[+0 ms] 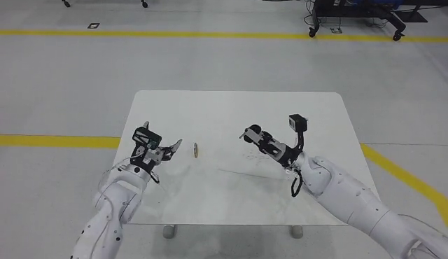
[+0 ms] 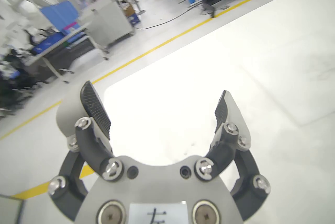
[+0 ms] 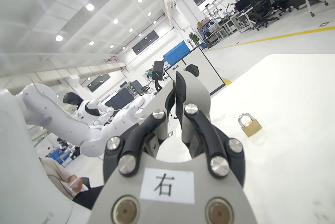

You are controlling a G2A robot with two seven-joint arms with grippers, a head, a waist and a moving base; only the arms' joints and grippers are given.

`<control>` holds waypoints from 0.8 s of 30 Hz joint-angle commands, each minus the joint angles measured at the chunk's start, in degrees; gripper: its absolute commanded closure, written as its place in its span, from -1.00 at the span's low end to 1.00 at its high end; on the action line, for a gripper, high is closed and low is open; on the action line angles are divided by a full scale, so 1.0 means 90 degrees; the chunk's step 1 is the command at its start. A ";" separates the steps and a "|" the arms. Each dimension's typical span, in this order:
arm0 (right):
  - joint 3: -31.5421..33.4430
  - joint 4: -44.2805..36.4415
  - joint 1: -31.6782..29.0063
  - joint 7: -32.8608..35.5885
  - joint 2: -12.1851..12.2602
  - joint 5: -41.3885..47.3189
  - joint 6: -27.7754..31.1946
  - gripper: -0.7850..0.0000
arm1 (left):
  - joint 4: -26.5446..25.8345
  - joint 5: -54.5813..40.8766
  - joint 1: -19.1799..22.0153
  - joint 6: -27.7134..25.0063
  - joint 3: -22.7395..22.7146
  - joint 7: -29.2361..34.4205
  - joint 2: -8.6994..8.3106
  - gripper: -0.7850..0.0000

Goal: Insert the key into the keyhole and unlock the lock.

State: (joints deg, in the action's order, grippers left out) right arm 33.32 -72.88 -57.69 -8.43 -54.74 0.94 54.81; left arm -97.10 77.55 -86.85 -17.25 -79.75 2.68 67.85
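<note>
Lying between the two claws on the table [image 1: 231, 112]: one lock [image 1: 197, 150], brass body, steel shackle closed. It seems to stand on its base with the shackle up. Nothing touches it.

Left claw [image 2: 157, 91]: wide open, pads bare, gripping nothing. The lock is off to the right of its right finger, near but apart.

Right claw [image 3: 174, 84]: pads pressed together. Whether the key is pinched between them cannot be told; no key can be made out in the closed pads or on the table. The lock is ahead of this claw and off to one side, farther from it than from the left claw.

Step in hand, as judged: neither claw has the lock, so insertion has not begun.

Hazards:
- Lock loose. A key pushed against it with no grip on the body would likely slide or topple it instead of entering.
- Keyhole not seen. If it is in the base, it faces the table, and the left claw must lift and turn the lock first.
- Left claw closing off-centre on a narrow upright body could knock it flat or squeeze it out.
- A key held thinly at the pad tips may twist on contact and miss the slot.
</note>
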 commanded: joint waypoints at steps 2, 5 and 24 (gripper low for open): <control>0.0088 0.0111 -0.0068 0.0147 -0.0034 0.0315 -0.0066 1.00 | 0.0337 -0.4375 0.0551 -0.0804 0.0347 0.0847 0.0062 -1.00; 0.0204 0.0062 -0.0211 0.0164 -0.0058 0.0586 -0.0069 1.00 | 0.0759 -0.5691 0.1105 -0.0988 0.0544 0.1853 0.0096 -1.00; 0.0191 -0.0187 -0.0360 0.0700 -0.0186 0.1583 -0.0740 1.00 | 0.1649 -1.0039 0.1376 -0.1357 0.1089 0.3844 0.0198 -1.00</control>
State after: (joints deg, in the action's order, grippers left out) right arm 35.08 -74.56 -61.04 -3.34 -56.22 13.83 49.40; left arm -84.37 -2.69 -75.65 -29.90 -70.59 32.22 69.55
